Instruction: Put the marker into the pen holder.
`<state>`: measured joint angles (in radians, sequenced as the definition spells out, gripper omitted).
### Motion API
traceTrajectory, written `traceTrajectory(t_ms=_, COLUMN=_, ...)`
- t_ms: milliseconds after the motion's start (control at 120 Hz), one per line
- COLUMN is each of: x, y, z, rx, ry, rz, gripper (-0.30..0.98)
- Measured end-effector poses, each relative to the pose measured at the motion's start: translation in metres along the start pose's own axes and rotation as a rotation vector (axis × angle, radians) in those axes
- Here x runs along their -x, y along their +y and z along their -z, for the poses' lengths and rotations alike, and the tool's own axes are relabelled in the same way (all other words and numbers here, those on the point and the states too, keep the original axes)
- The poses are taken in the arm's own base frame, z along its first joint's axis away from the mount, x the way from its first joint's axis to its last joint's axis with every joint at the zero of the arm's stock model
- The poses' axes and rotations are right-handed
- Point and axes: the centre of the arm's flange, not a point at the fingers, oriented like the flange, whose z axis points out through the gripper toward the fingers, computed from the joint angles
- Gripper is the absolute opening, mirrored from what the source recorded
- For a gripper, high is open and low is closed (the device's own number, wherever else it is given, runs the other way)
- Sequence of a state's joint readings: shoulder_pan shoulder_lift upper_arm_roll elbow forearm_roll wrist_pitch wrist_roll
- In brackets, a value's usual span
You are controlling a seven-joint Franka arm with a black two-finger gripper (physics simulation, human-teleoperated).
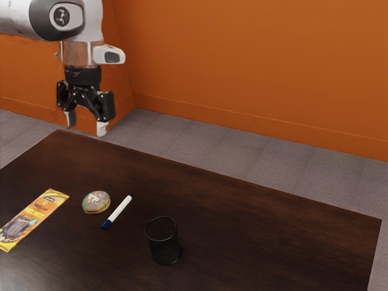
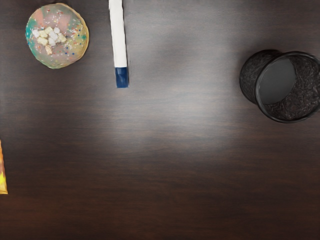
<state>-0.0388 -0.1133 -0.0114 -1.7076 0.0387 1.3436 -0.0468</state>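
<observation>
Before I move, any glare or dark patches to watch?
Wrist view: pale glare on the table between marker and pen holder, wood darker toward the lower edge. Exterior view: faint sheen at lower left; the black pen holder partly blends into dark wood.

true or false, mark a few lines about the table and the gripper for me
1. The marker lies between the donut and the pen holder. True.
2. The pen holder is tipped on its side. False: it stands upright.
3. The marker is white with a dark blue end. True.
4. The gripper is shut on the marker. False: the gripper is open, and the marker lies on the table.
5. The yellow packet is nearer the donut than the pen holder. True.
</observation>
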Motion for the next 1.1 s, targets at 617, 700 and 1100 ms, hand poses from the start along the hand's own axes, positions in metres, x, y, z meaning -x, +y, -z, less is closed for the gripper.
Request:
traceTrajectory(t_ms=617, x=-0.213, y=-0.041, z=-0.272, rx=-0.022, ry=0.059, rz=0.076, gripper=0.02)
traceTrajectory(t_ms=700, x=-0.207, y=-0.050, z=-0.291, rx=-0.016, ry=0.041, rz=0.093, gripper=-0.01)
traceTrajectory(t_ms=1100, x=-0.179, y=-0.056, z=-0.308, rx=0.004, ry=0.041, rz=0.105, gripper=0.12)
